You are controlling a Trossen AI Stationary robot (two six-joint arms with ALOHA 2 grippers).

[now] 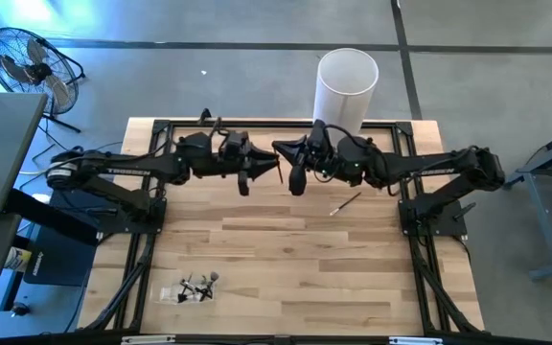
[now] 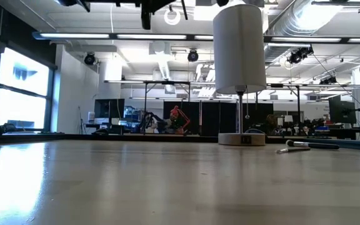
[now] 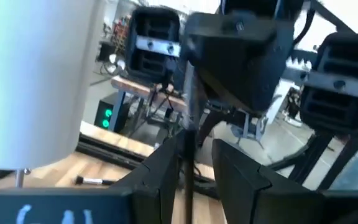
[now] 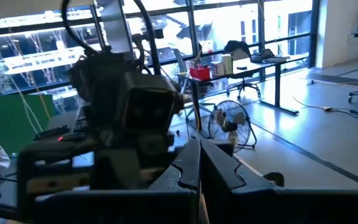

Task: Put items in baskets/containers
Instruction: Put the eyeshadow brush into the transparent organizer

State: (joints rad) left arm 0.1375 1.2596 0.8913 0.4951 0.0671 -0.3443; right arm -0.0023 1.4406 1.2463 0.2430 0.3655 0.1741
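Observation:
Above the table's far middle my two grippers meet tip to tip. A thin dark brush (image 3: 189,163) stands nearly upright between them, clear of the table. My right gripper (image 4: 197,149) points level toward the left and is shut on it. My left gripper (image 3: 197,149) is open, one finger on either side of the brush with a gap showing. A second brush (image 1: 345,203) lies flat on the table under the right arm. Near the table's near left corner lies the see-through container (image 1: 195,287), with several dark brushes on or in it. My right gripper pinches the brush between its two shut fingers, coming level from the table's right. The gripper's own dark body hides the place of contact, so the part held cannot be told. The brush's lower length (image 3: 190,134) hangs below the fingers, nearly upright and lifted clear.
A tall white cylinder (image 1: 346,84) on a thin stem and round base (image 2: 242,139) stands at the far edge, just behind the right gripper. The arms' black frames run along the table's left and right sides. Bare wood lies across the table's middle and near part.

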